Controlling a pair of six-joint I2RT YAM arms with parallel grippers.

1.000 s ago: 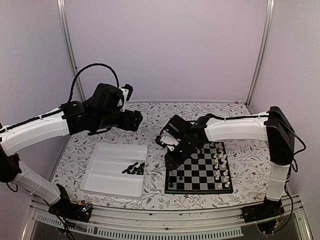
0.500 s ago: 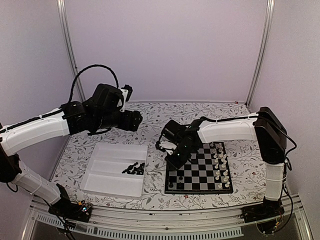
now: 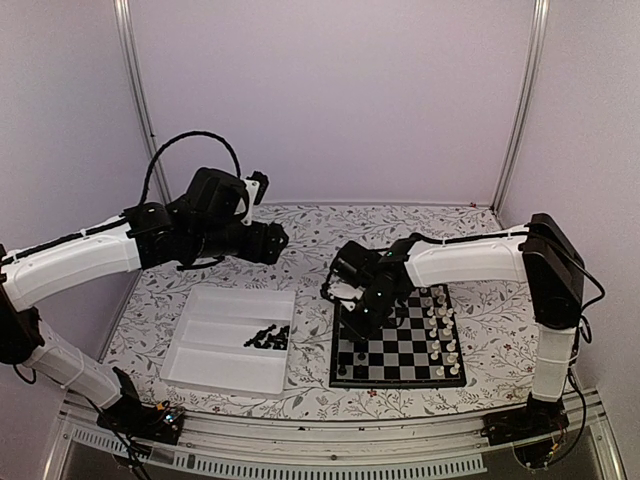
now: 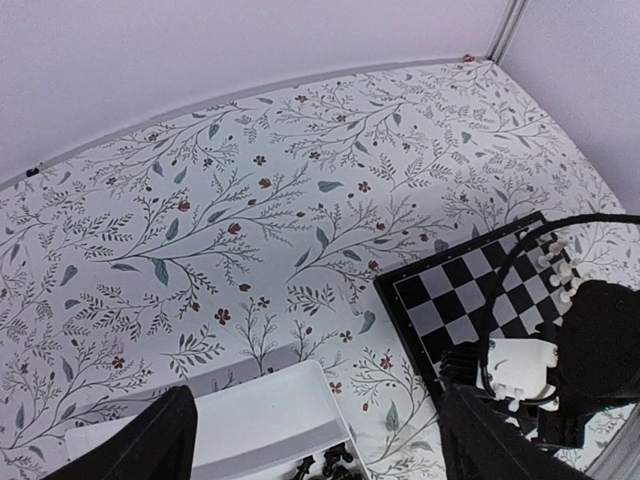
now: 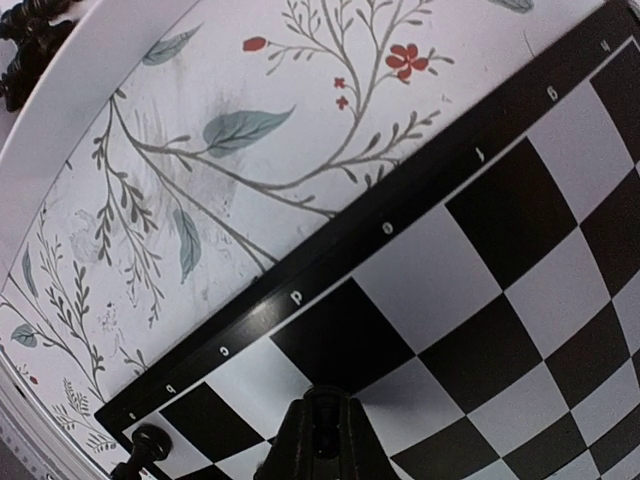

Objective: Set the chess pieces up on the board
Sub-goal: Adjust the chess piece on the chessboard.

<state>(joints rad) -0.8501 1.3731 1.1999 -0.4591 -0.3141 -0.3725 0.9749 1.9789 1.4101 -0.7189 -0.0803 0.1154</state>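
Right gripper point(image 3: 358, 325) clamps a tiny black piece point(image 5: 322, 418) over the left edge of the board point(image 5: 500, 300) (left gripper point(image 4: 320, 445) gapes wide). Best to lower it straight, centre it, release gently.

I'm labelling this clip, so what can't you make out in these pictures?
- Top view: chess pieces in the tray are too small to identify.
- Right wrist view: right hand is cut off by the bottom edge; whether it grips a piece is unclear.
- Left wrist view: right arm hides part of the board.
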